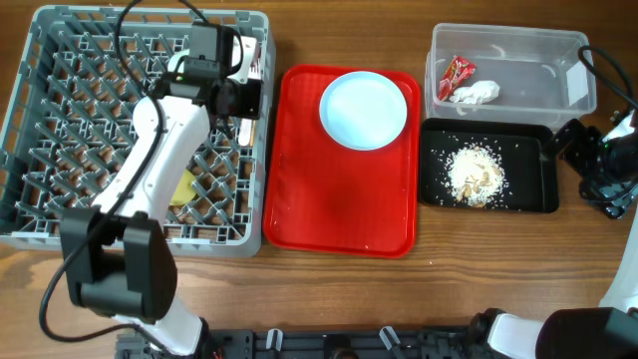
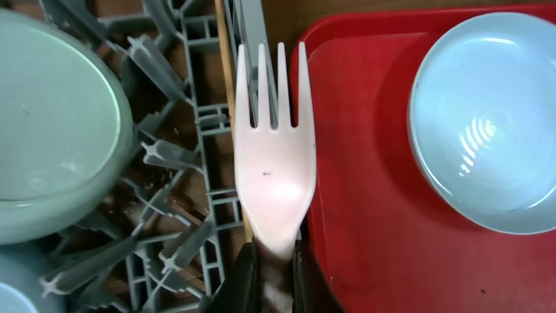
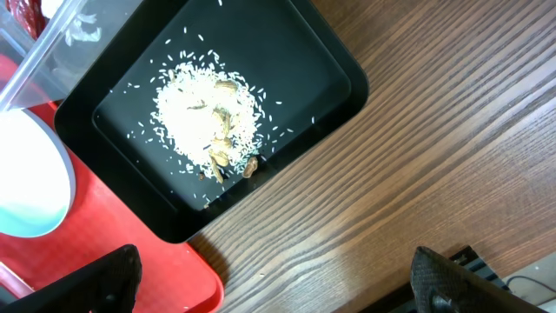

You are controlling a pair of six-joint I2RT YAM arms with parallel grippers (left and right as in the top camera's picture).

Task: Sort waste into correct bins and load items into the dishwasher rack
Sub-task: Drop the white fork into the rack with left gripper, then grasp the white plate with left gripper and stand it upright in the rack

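My left gripper (image 2: 274, 280) is shut on the handle of a white plastic fork (image 2: 274, 165), held over the right edge of the grey dishwasher rack (image 1: 30, 120). In the overhead view this gripper (image 1: 244, 100) is near the rack's right wall. A thin wooden stick (image 2: 223, 61) lies in the rack behind the fork. A mint bowl (image 2: 52, 122) sits in the rack, with a second one (image 2: 16, 291) partly in view. A yellow cup (image 1: 184, 189) shows under the arm. The round white plate (image 1: 364, 110) lies on the red tray (image 1: 339, 209). My right gripper (image 3: 278, 287) is open and empty over bare table.
The clear tub (image 1: 538, 80) at the back right holds the red sachet (image 1: 457, 73) and white napkin (image 1: 477, 95). The black tray (image 1: 528, 189) in front of it holds rice crumbs (image 1: 476, 175). The right arm (image 1: 603, 165) sits right of the black tray.
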